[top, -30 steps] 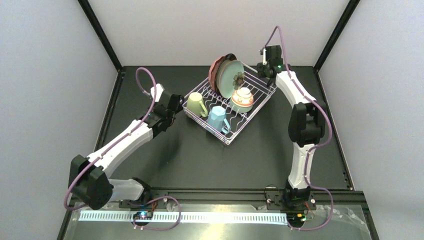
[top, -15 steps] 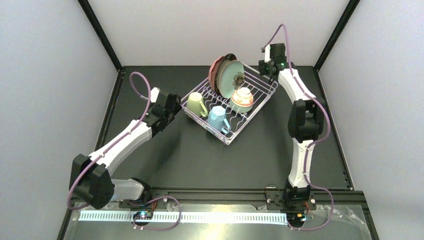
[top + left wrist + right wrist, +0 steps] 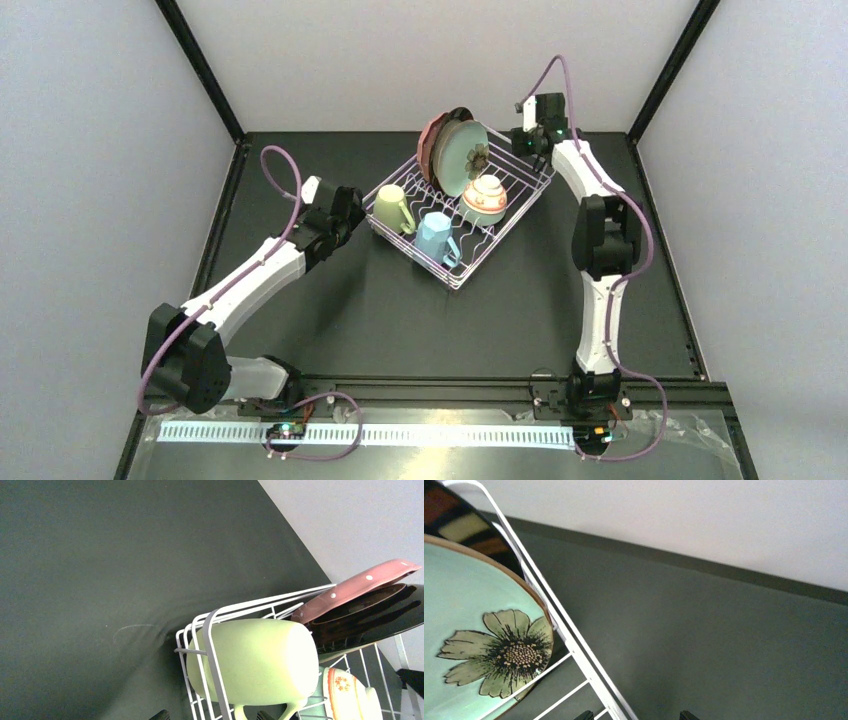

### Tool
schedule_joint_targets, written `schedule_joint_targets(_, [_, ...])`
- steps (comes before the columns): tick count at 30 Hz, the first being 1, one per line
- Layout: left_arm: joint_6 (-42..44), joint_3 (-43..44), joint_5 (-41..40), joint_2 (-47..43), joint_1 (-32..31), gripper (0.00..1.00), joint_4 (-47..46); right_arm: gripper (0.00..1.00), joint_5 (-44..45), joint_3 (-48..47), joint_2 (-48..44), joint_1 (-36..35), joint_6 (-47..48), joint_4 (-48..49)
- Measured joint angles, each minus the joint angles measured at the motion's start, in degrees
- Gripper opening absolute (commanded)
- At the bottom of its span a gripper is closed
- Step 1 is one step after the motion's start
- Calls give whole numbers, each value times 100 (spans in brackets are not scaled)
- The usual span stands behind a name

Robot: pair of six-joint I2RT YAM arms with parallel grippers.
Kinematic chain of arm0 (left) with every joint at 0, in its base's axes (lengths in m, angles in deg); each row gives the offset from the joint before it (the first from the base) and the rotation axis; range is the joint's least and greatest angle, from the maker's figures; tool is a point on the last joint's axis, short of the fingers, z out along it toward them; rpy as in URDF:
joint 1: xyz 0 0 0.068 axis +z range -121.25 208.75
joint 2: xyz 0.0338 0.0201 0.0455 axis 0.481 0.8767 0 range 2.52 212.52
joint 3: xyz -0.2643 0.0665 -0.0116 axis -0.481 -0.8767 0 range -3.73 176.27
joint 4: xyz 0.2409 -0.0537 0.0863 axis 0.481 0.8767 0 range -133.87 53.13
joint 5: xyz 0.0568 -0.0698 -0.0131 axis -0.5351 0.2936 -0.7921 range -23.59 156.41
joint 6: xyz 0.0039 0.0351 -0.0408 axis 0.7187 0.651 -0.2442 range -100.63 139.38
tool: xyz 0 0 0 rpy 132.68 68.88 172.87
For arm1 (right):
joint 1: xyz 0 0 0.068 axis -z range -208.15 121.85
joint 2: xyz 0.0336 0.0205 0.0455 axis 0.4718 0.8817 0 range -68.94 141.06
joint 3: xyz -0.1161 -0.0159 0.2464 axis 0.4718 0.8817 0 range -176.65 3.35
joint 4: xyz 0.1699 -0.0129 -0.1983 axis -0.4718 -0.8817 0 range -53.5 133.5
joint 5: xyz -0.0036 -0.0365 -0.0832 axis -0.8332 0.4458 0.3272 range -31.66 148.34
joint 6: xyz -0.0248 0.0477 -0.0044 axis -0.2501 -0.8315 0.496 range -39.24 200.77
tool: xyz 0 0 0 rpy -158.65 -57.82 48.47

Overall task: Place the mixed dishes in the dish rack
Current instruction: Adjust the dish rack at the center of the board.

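- Standing on the bench [image 3: 400,310] toward its far edge, about midway between the left and right edges, turned corner-on to the near edge: dish rack [image 3: 500,238].
- Set on edge and leaning together in the rack end nearest the bench's far edge: pink dotted plate [image 3: 430,150] outermost, dark-rimmed plate [image 3: 461,112] in the middle, mint flowered plate [image 3: 458,160] innermost, flower face toward the near edge.
- Lying on its side in the rack corner nearest the bench's left edge: pale green mug [image 3: 392,208], body against the rim wire in the left wrist view.
- Just beside the pale green mug, toward the bench's near edge: light-blue mug [image 3: 434,235], inside the rack.
- In front of the mint flowered plate, on the side toward the bench's right edge: small orange-patterned bowl [image 3: 485,198], inside the rack; contact with the plate not determinable.
- Just outside the rack corner nearest the bench's left edge, aimed at the pale green mug: left gripper [image 3: 354,207], fingers spread wide, pinching nothing.
- At the rack corner nearest the bench's far right corner: right gripper [image 3: 526,141], fingers spread wide, pinching nothing; rim wire running between the fingertips in the right wrist view, contact not determinable.
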Motion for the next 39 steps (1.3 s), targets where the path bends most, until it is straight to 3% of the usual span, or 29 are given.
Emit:
schedule_joint_targets(5, [-52, -4, 35, 0, 13, 99, -7, 97, -103, -179, 365, 0, 17, -28])
schedule_joint_targets(8, [-83, -28, 66, 0, 50, 99, -37, 90, -166, -321, 485, 7, 11, -68])
schedule_joint_targets(10, [-94, -79, 98, 0, 85, 99, -68, 83, -197, -385, 527, 4, 4, -87])
schedule_joint_targets(15, [-114, -184, 162, 0, 149, 99, -85, 52, -199, -496, 570, 4, -33, -111])
schedule_joint_targets(27, [-105, -205, 280, 0, 286, 99, -90, 6, -728, -479, 544, 35, 457, -251])
schedule_joint_targets(39, [42, -387, 308, -63, 424, 99, -46, 1, -717, 1276, -485, -144, -356, 555])
